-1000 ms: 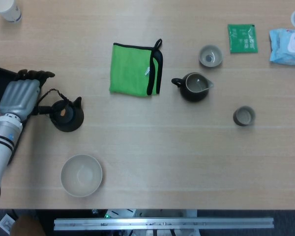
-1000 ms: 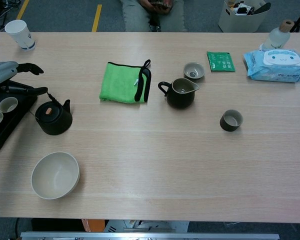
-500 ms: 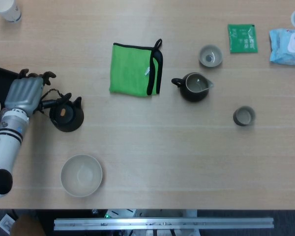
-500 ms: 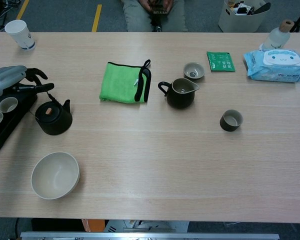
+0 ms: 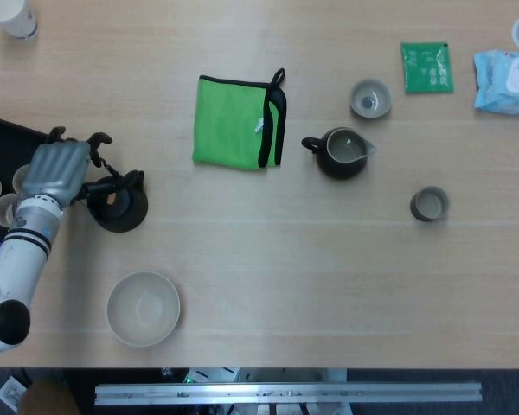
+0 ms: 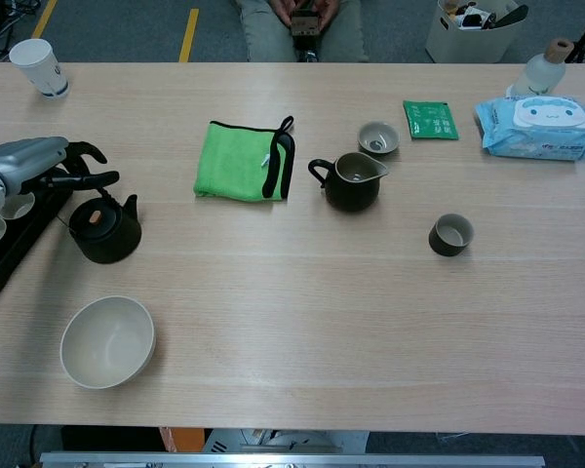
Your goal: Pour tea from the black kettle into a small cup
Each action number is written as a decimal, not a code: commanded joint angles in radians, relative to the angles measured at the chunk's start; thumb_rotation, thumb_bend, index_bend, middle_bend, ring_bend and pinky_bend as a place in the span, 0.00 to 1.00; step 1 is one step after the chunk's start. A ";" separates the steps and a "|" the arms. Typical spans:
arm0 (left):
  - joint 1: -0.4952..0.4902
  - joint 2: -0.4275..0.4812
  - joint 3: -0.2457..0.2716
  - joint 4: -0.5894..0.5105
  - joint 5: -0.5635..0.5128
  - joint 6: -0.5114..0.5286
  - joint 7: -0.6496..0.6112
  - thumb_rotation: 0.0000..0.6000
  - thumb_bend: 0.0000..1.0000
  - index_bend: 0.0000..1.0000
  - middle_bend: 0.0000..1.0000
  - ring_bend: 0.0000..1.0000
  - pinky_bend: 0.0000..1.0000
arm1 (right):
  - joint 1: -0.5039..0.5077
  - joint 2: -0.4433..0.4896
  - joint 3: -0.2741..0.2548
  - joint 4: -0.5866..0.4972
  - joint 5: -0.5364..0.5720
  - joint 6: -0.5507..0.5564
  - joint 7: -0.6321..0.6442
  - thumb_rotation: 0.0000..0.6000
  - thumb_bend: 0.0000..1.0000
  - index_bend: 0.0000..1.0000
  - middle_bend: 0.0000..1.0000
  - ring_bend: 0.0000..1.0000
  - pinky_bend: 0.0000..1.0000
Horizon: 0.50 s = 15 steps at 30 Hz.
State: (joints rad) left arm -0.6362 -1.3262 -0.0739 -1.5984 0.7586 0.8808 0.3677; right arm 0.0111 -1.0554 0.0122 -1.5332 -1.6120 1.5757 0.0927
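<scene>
The black kettle [image 5: 118,203] [image 6: 104,229] stands at the table's left side, its wire handle upright. My left hand [image 5: 59,169] [image 6: 39,161] hovers just left of it, fingers apart and reaching over the handle; no grip shows. A small dark cup [image 5: 429,204] [image 6: 451,234] sits far to the right. A small grey cup [image 5: 369,98] [image 6: 377,137] sits behind the dark pitcher [image 5: 342,152] [image 6: 352,180]. My right hand appears in neither view.
A black tray [image 5: 0,138] [image 6: 10,244] with small cups lies at the left edge under my forearm. A green cloth [image 5: 239,121] lies mid-table, a pale bowl [image 5: 143,309] near the front left. A green packet [image 5: 426,67] and wipes pack [image 5: 507,79] lie far right.
My left hand has moved right from over the tray to the kettle, its fingers now spread above the handle. The kettle has not moved.
</scene>
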 commanded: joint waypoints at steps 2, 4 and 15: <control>0.014 0.021 0.011 -0.051 0.062 0.016 -0.025 0.14 0.13 0.18 0.39 0.27 0.03 | 0.000 -0.001 0.000 0.001 0.000 0.000 0.001 1.00 0.09 0.37 0.38 0.28 0.37; 0.019 0.028 0.016 -0.073 0.089 0.022 -0.034 0.14 0.13 0.18 0.39 0.27 0.03 | 0.000 -0.001 0.000 0.003 0.001 -0.001 0.002 1.00 0.09 0.37 0.38 0.28 0.37; 0.053 0.072 0.052 -0.192 0.247 0.064 -0.072 0.19 0.13 0.18 0.39 0.27 0.03 | -0.004 -0.003 -0.001 0.009 0.000 0.004 0.009 1.00 0.09 0.37 0.38 0.28 0.37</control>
State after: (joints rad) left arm -0.5915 -1.2646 -0.0308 -1.7698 0.9814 0.9316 0.3022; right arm 0.0075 -1.0582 0.0115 -1.5242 -1.6126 1.5796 0.1020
